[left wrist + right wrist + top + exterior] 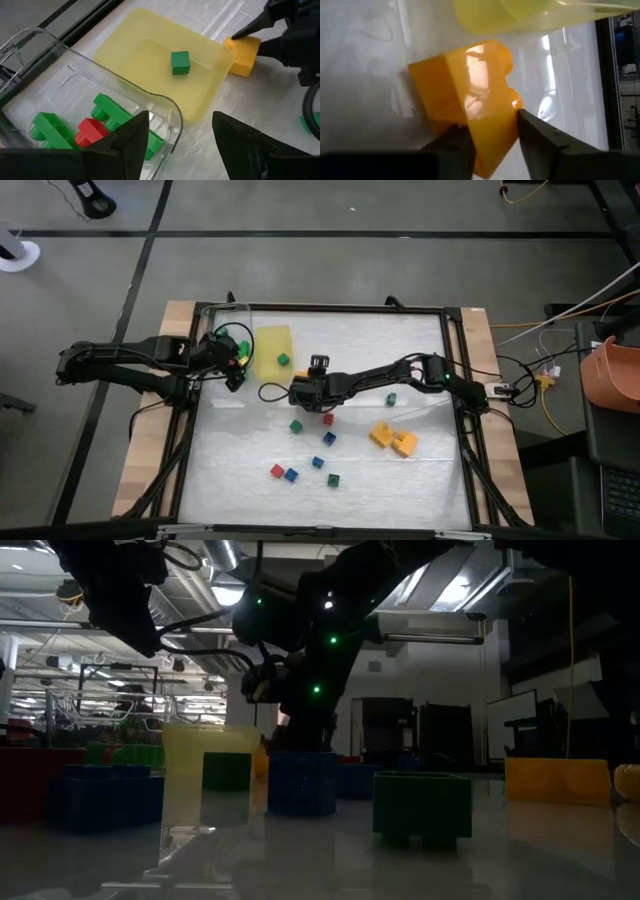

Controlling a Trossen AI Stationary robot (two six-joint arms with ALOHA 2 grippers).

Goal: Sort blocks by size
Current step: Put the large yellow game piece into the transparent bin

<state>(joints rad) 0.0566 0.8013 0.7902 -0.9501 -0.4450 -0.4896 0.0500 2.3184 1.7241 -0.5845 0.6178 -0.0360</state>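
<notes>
I've got the right gripper pinching an orange brick on the table, just beside the yellow tray. One small green cube sits in that tray. My left gripper hangs open over the clear container, which holds green bricks and a red brick. Other small cubes lie scattered on the table.

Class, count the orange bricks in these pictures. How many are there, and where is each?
3. One orange brick sits in the right claw beside the yellow tray; two orange bricks lie together farther right. The clear container may hide others.
</notes>
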